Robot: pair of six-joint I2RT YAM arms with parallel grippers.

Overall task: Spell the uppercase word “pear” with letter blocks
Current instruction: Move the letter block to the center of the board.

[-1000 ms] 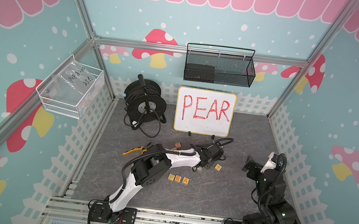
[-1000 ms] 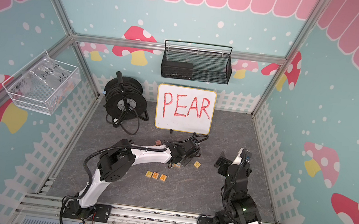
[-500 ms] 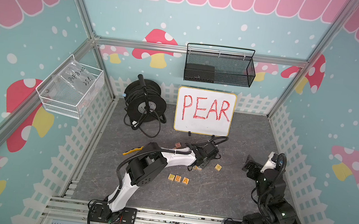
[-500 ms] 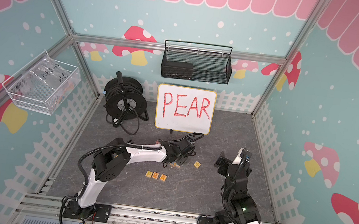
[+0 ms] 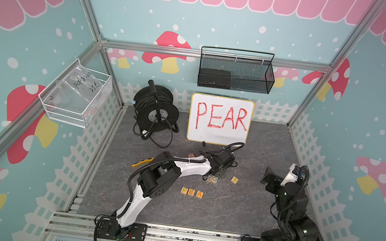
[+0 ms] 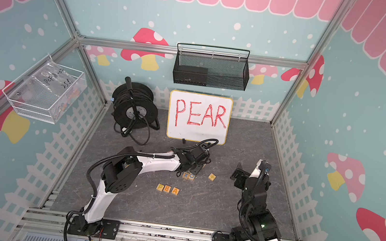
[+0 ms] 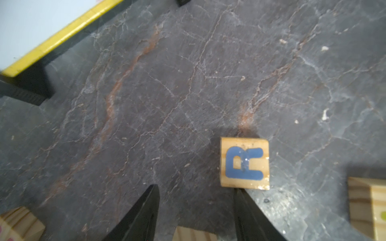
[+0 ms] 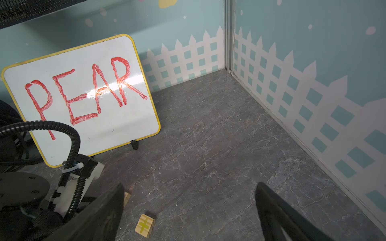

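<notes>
Half-open, empty: left claw. Just ahead of one fingertip, outside gap: R block. Likely shift sideways, centre, then close. Nearer to left arm.

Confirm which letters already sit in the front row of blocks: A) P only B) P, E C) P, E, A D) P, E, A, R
C: the P block, E block and A block sit side by side in both top views, while the R block lies apart, by the left gripper.
</notes>
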